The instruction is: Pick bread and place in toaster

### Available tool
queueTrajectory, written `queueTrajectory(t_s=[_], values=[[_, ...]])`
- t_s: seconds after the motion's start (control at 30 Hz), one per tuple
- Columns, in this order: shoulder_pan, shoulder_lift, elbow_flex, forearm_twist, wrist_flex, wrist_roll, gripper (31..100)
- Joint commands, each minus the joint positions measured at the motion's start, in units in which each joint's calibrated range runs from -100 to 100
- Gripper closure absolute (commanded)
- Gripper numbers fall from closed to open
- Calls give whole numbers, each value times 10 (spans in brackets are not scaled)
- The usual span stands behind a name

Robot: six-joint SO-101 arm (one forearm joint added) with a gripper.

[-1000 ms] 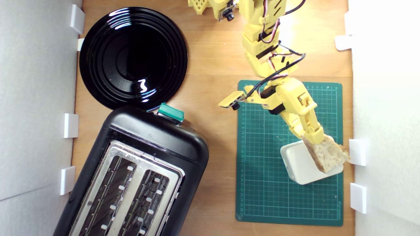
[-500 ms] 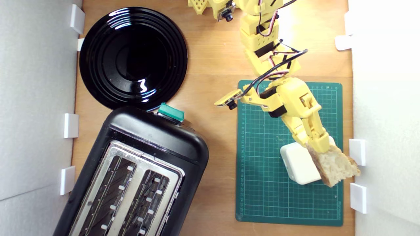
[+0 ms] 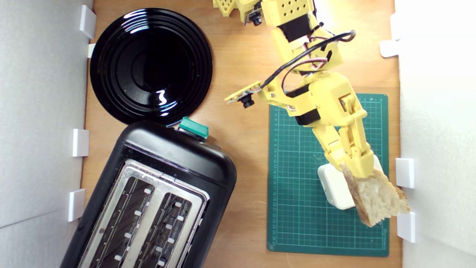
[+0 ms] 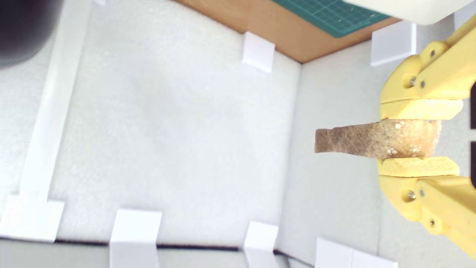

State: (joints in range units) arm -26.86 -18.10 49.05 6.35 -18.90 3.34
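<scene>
My yellow gripper [image 3: 357,168] is shut on the bread [image 3: 379,199], a triangular slice with pale holey crumb and a tan crust. The slice hangs in the air over the white block [image 3: 333,184] and the green mat [image 3: 308,208], at the exterior view's right. In the wrist view the bread [image 4: 357,142] shows edge-on, clamped between both fingers [image 4: 420,109] of the gripper [image 4: 418,138]. The black two-slot toaster [image 3: 156,197] with its silver top and green lever knob [image 3: 193,127] stands at the lower left of the exterior view, well apart from the gripper.
A round glossy black plate [image 3: 150,65] lies behind the toaster at the upper left of the exterior view. White foam walls [image 3: 41,111] with small white brackets [image 3: 404,173] close off both sides of the wooden table [image 3: 245,149].
The gripper has lifted the bread off the white block and carried it up toward the camera. The forearm and wrist camera have risen and swung toward the exterior view's left.
</scene>
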Motion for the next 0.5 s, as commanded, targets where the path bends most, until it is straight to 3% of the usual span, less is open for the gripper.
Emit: queueTrajectory(t_s=[0.0, 0.27, 0.47], values=[[8, -102, -23, -3, 55, 36, 775], [45, -212, -35, -3, 149, 83, 782], [74, -239, -165, -3, 331, 127, 782]])
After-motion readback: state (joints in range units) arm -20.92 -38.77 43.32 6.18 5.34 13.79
